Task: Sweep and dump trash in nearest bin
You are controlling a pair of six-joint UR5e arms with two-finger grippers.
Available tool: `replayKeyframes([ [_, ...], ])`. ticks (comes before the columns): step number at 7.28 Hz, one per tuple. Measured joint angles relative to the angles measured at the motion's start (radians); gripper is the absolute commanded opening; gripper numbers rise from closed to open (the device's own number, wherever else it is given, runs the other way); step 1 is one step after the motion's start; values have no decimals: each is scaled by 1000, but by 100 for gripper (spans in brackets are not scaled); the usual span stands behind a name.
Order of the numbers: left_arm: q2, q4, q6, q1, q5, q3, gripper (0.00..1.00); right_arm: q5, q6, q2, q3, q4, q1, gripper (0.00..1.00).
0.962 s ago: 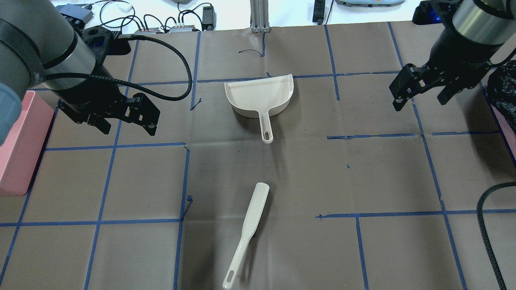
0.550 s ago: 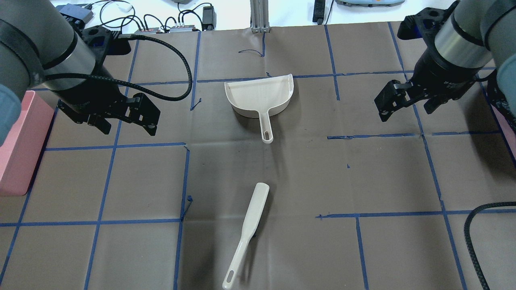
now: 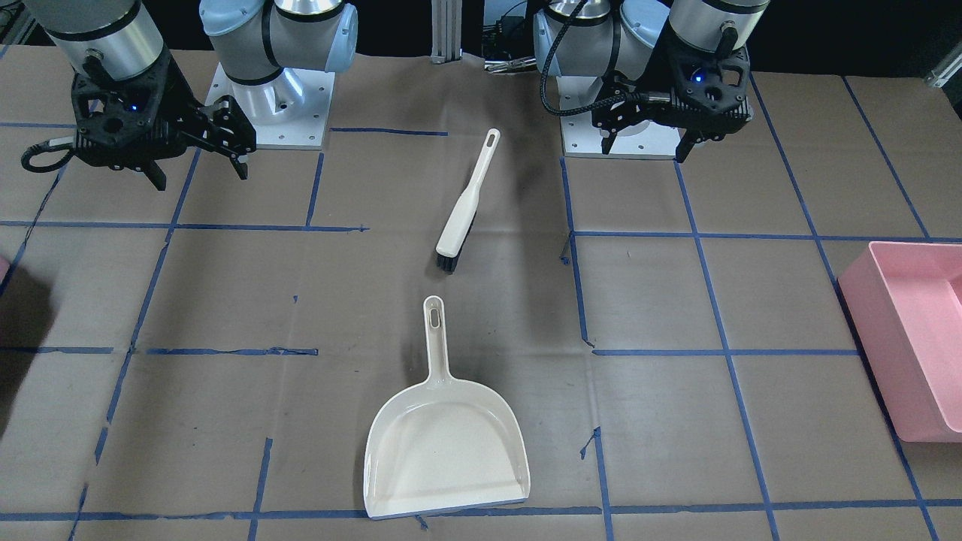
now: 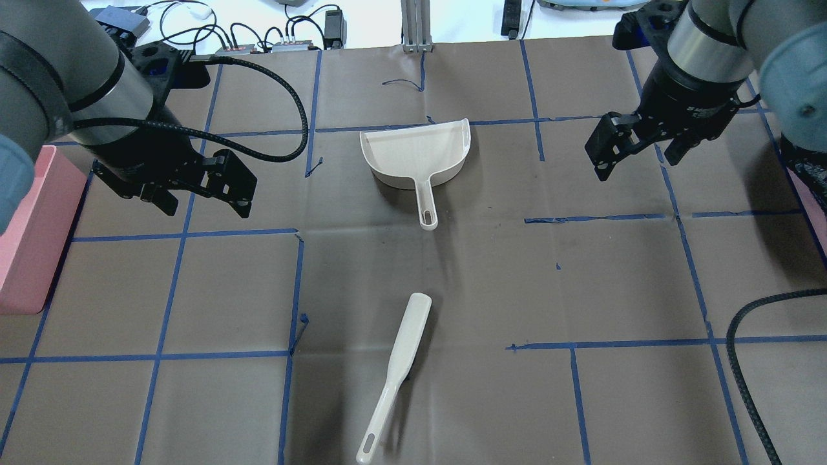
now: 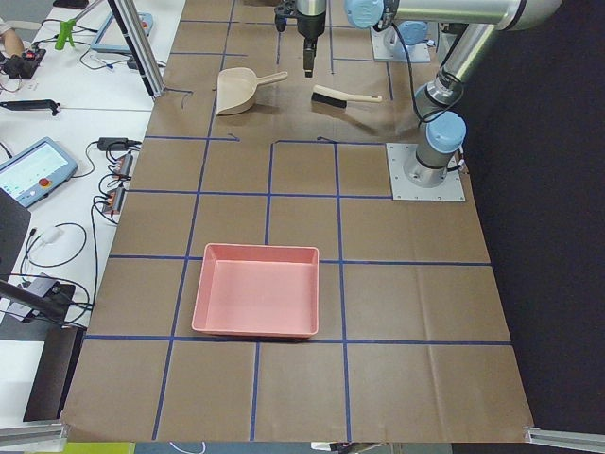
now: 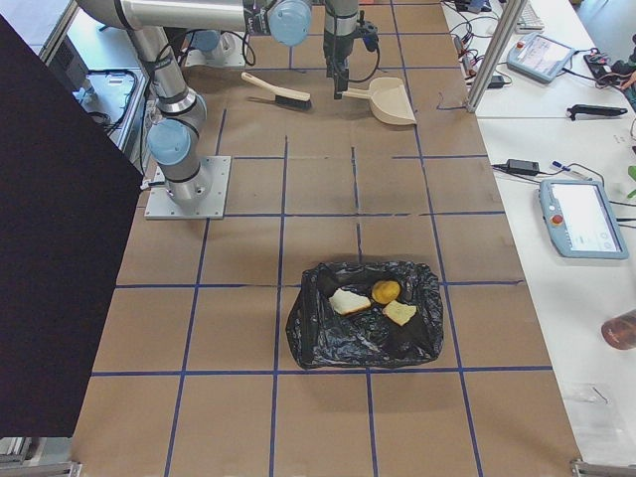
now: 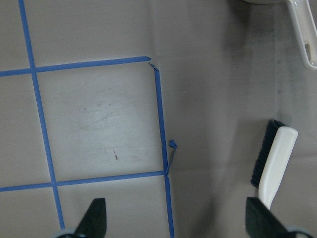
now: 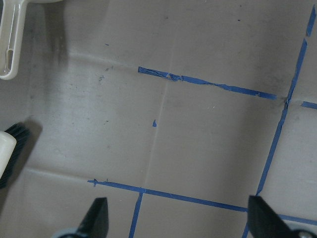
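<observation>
The trash, a yellow-brown lump [image 6: 386,291] and two bread pieces [image 6: 348,301], lies on a black bag [image 6: 363,328] at the table's right end. A pink sliver of the bin [image 4: 819,213] shows under that bag. A white dustpan [image 4: 417,155] and a white brush [image 4: 400,361] lie mid-table. My left gripper [image 4: 205,208] is open and empty, left of the dustpan. My right gripper [image 4: 638,165] is open and empty, right of the dustpan. Both hang above the table.
A large pink tub [image 4: 32,226] stands at the table's left end and also shows in the front view [image 3: 909,338]. Blue tape lines grid the brown table cover. Cables and boxes lie beyond the far edge [image 4: 258,32].
My right gripper has moved left and toward the far side, away from the black bag and closer to the dustpan. The left arm, dustpan and brush have not moved.
</observation>
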Motion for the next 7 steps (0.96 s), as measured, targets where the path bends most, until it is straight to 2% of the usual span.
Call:
replayKeyframes([
  [7,1,0,24,0,29,0,99,-3,17,30,-36,3,17,100],
])
